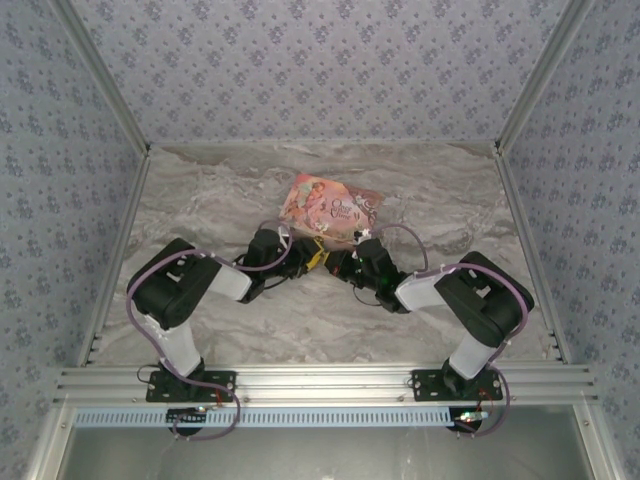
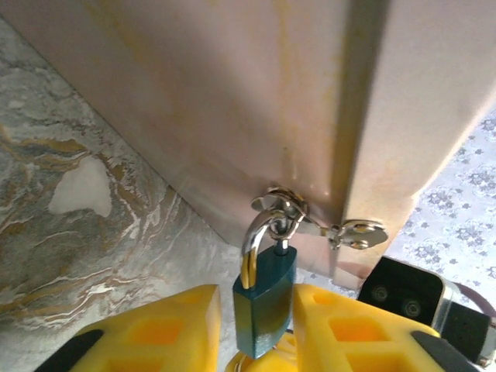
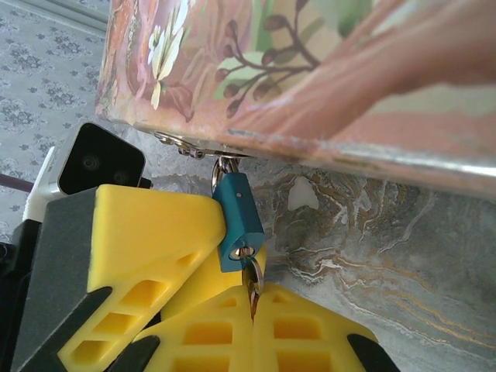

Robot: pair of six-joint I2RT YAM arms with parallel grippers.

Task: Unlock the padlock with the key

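The left gripper (image 2: 257,314) had its yellow ribbed fingers (image 2: 155,333) narrowly apart around the padlock (image 2: 263,298). One finger touched the teal body and a sliver of gap showed beside the other, so a firm pinch could not be told. The right gripper (image 3: 252,310) was closed on the key (image 3: 253,285), which met the keyhole in the lock's underside. The silvery shackle hung from a hasp (image 2: 283,211) at the 6 o'clock edge of the pink box (image 1: 330,205). Bare veined marble table (image 1: 200,200) lay open at 9 and 3 o'clock.

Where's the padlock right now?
In the left wrist view the padlock is hooked on the pink box's latch, between the left gripper's fingers, key in its bottom.
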